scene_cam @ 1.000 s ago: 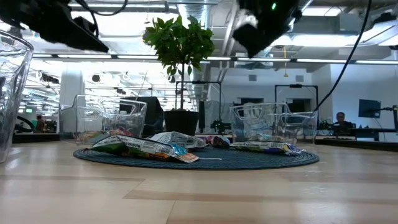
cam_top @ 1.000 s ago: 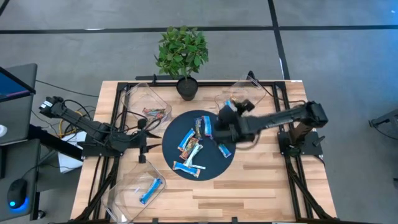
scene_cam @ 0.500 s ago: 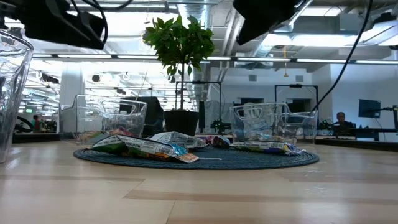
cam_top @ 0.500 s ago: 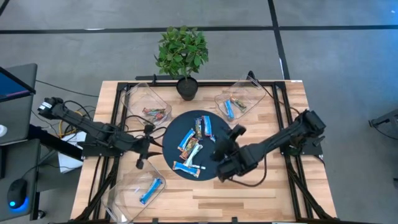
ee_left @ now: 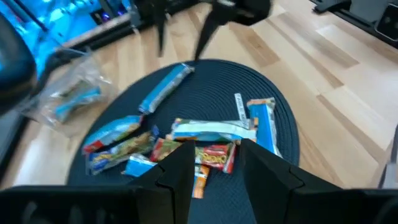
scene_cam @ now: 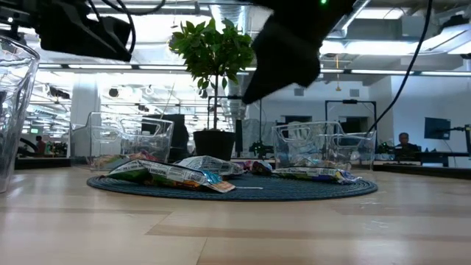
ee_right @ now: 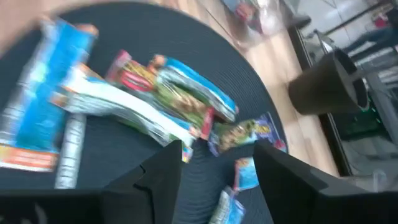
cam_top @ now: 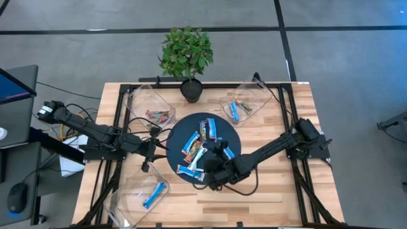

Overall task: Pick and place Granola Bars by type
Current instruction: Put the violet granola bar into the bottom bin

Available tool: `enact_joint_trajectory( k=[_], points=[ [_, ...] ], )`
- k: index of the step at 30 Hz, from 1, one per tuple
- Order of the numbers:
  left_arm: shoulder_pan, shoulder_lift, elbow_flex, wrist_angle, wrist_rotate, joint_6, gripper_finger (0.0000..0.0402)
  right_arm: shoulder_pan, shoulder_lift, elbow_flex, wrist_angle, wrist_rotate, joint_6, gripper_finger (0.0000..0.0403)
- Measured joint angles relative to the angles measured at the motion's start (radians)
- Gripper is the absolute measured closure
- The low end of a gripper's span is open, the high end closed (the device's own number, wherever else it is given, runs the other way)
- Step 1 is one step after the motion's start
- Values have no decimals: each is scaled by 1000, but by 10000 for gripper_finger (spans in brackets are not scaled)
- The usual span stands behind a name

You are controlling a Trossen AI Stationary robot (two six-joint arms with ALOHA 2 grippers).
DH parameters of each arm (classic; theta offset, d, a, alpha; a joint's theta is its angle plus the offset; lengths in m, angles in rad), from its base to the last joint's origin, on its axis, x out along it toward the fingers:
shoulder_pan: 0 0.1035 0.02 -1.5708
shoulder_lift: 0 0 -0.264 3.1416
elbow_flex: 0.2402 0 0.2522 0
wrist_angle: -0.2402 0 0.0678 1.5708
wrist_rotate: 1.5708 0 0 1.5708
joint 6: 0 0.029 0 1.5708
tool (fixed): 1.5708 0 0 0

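The granola bars (cam_top: 198, 147) lie overlapped on the round dark mat (cam_top: 180, 128) at counter centre; the right pincer (cam_top: 215, 166), parted and empty, hangs over the mat's 5 o'clock edge. Two bars could be pinched together, mixing types. The left pincer (cam_top: 154, 145), parted, empty, waits at 9 o'clock.

Granola Bars (cam_top: 194, 145) on round mat (cam_top: 181, 130) mid-table, potted plant (cam_top: 187, 54) behind, bins (cam_top: 143, 102) around

Right arm stretched low across table, right gripper (cam_top: 213, 170) fingers parted. Left arm extended from left edge, left gripper (cam_top: 152, 147) fingers apart.
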State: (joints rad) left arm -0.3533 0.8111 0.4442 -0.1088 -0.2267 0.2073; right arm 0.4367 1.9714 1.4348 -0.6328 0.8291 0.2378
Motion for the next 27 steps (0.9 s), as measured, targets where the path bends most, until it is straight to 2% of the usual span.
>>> enact_joint_trajectory(
  k=[6, 12, 16, 22, 24, 27],
  points=[
    [74, 124, 28, 15, 109, 19, 278, -27, -4, 0, -18, 13, 16, 222],
    [105, 285, 135, -25, 121, 81, 278, -47, -9, 0, -143, 98, 95, 231],
    [130, 395, 235, -74, 121, 90, 278, -66, -14, 0, -397, 165, 342, 238],
    [197, 573, 415, -221, 117, 107, 278, -65, -16, 0, -885, 221, 932, 245],
    [225, 629, 469, -276, 116, 173, 278, -46, -16, -7, -939, 243, 1034, 245],
    [274, 710, 547, -319, 117, 260, 278, -2, -16, -38, -938, 271, 1052, 245]
  ],
)
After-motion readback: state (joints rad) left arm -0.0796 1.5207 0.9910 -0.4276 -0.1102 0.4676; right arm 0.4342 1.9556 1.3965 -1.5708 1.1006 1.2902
